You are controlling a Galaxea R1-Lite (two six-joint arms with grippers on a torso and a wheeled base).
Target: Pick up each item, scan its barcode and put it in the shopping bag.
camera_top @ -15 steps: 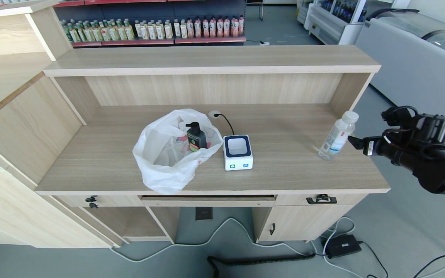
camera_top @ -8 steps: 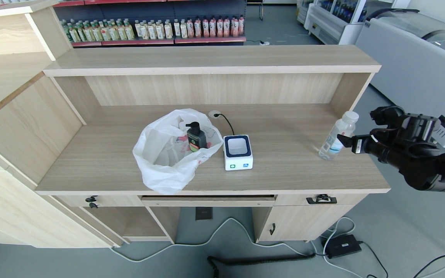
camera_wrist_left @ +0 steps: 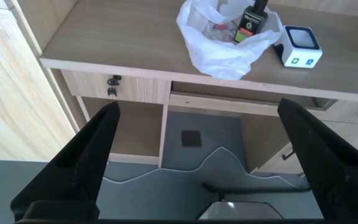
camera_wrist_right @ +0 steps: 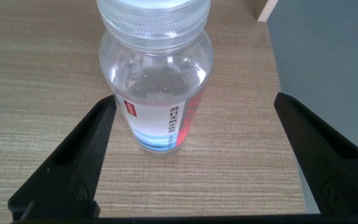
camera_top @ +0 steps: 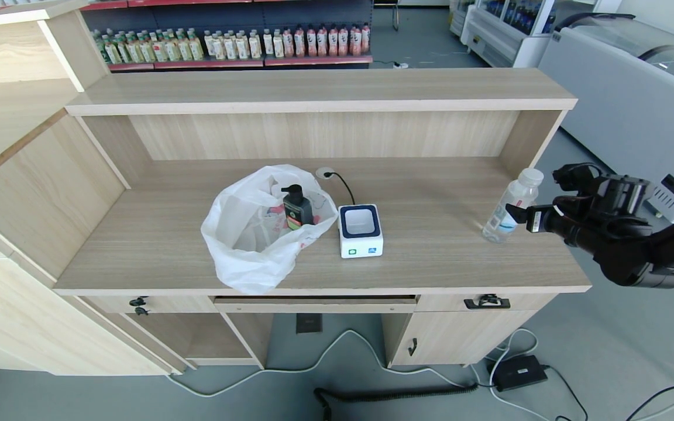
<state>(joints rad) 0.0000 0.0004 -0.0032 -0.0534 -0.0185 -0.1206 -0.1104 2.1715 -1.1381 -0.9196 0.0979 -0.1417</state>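
A clear water bottle [camera_top: 512,206] with a white cap stands upright near the counter's right edge. My right gripper [camera_top: 535,193] is open just to its right, at label height. In the right wrist view the bottle [camera_wrist_right: 157,81] stands ahead of my right gripper [camera_wrist_right: 194,102], in line with the gap between its two fingers. A white shopping bag [camera_top: 249,234] lies open left of centre with a dark pump bottle [camera_top: 297,209] upright inside. The white scanner [camera_top: 360,230] sits beside the bag. My left gripper [camera_wrist_left: 197,112] is open and high in front of the counter, holding nothing.
The wooden counter [camera_top: 430,193] has a raised back shelf [camera_top: 319,88] and side walls. A black cable [camera_top: 343,184] runs from the scanner to a hole behind it. A white freezer [camera_top: 623,88] stands right of the counter. Drawers and cables lie below the counter's front edge.
My right gripper has moved left and slightly down, closing in on the water bottle. The bottle, bag and scanner have stayed put.
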